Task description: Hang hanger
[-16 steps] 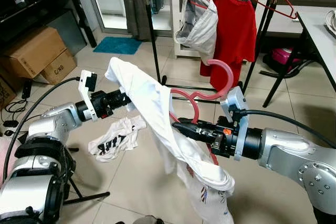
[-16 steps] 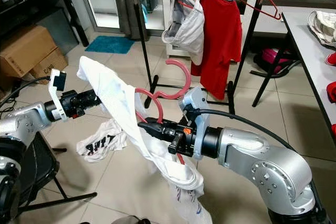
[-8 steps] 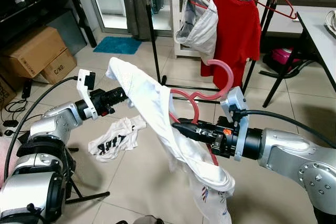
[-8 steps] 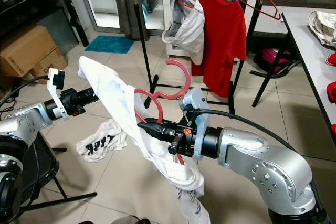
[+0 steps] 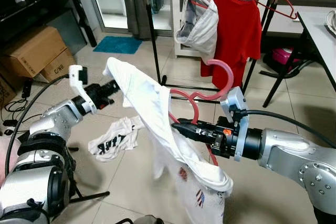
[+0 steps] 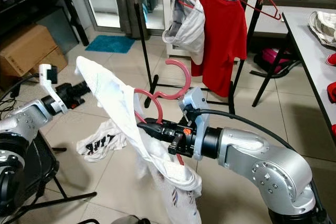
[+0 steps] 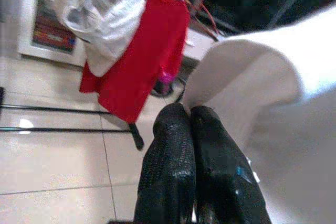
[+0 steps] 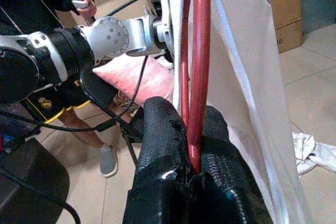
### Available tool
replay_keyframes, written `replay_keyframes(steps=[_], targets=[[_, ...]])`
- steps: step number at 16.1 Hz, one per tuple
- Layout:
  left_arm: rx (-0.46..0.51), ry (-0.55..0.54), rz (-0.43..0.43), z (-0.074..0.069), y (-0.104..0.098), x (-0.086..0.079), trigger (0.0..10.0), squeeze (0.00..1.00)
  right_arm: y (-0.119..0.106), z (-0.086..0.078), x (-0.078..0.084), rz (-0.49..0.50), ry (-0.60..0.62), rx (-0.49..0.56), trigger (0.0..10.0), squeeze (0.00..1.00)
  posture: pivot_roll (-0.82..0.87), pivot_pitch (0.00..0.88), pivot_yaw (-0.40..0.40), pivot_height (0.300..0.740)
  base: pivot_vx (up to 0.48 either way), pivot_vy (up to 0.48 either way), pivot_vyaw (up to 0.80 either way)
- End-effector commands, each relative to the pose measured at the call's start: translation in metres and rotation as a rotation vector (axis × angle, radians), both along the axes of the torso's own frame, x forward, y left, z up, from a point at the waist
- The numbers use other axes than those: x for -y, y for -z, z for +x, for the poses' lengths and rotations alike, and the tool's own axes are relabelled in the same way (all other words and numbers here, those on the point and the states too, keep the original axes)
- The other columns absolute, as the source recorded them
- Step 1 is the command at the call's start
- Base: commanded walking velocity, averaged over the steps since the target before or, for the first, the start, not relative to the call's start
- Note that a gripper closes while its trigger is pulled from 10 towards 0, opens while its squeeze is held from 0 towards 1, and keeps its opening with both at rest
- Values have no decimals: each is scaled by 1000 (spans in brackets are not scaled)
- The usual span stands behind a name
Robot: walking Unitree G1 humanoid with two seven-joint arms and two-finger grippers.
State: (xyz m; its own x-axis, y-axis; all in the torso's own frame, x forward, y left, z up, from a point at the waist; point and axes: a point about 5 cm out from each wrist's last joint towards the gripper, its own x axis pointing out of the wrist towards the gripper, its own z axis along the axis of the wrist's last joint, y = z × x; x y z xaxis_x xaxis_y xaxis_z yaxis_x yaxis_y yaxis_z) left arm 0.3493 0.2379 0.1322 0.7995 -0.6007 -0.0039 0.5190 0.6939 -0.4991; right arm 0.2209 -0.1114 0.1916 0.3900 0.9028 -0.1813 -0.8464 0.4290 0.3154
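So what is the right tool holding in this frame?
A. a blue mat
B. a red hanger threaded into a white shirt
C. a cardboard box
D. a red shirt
B: the right tool is shut on the red hanger, whose hook sticks up out of the white shirt.

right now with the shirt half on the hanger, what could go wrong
1. The left gripper pinches just the edge of the white shirt; more pull may slip it free.
2. Much of the shirt sags below the right gripper, so it could slide off the red hanger onto the floor.
3. The rack ahead already carries a red shirt; the hook may snag on it.
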Motion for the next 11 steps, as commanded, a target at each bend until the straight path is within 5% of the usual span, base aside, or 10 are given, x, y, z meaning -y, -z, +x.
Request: replay_keyframes(steps=[1, 5, 6, 11], targets=[[18, -58, -43, 4, -6, -4, 0, 0, -5, -4, -4, 13, -22, 23, 7882, 0, -81, 0, 123, 740, 0, 0, 0], [-17, -227, -76, 0, 5, -18, 0, 0, -3, 4, 0, 1, 41, 25, 6078, 0, -80, 0, 123, 740, 0, 0, 0], [-17, -274, -70, -1, 5, -24, 0, 0, -2, 7, 2, -2, 71, 24, 4863, 0, -80, 0, 123, 740, 0, 0, 0], [-44, -553, -20, -9, 7, -61, 0, 0, 1, 27, 11, -43, 238, 40, 3412, 0, -65, 0, 117, 740, 0, 0, 0]])
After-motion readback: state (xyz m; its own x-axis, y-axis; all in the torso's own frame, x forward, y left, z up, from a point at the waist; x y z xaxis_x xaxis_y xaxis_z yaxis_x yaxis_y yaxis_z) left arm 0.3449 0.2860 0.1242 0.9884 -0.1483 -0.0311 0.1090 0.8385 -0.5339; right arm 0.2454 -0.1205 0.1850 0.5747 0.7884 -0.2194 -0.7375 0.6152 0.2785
